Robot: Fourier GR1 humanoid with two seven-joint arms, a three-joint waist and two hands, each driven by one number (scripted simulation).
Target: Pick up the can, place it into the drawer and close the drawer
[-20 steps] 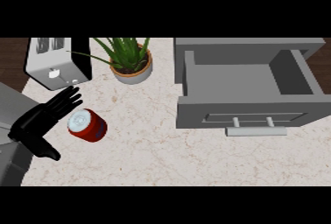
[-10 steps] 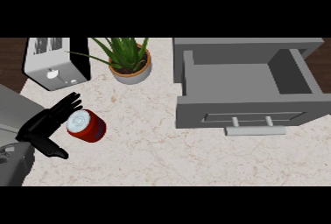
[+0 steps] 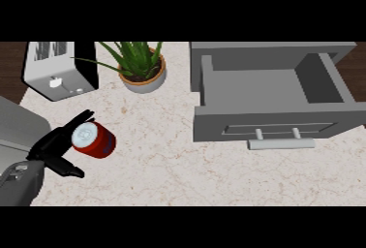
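A red can (image 3: 94, 140) with a silvery top stands on the marble counter (image 3: 164, 160), left of the middle. My left hand (image 3: 52, 149) is at the can's left side. Its fingers (image 3: 77, 121) lie nearly straight against the can's far-left edge, and the thumb (image 3: 68, 169) sticks out below, apart from the can. The hand is open. A grey drawer (image 3: 266, 127) stands pulled out at the right, its inside bare, with a bar handle (image 3: 281, 144) on its front. My right hand shows nowhere.
A silver toaster (image 3: 57, 70) stands at the back left. A potted green plant (image 3: 143, 68) sits between it and the drawer. A grey part of my arm (image 3: 18, 123) fills the left edge.
My left hand has moved in to the right, closer to the can, so its fingers now lie along the can's left side. The can and the drawer have stayed put.
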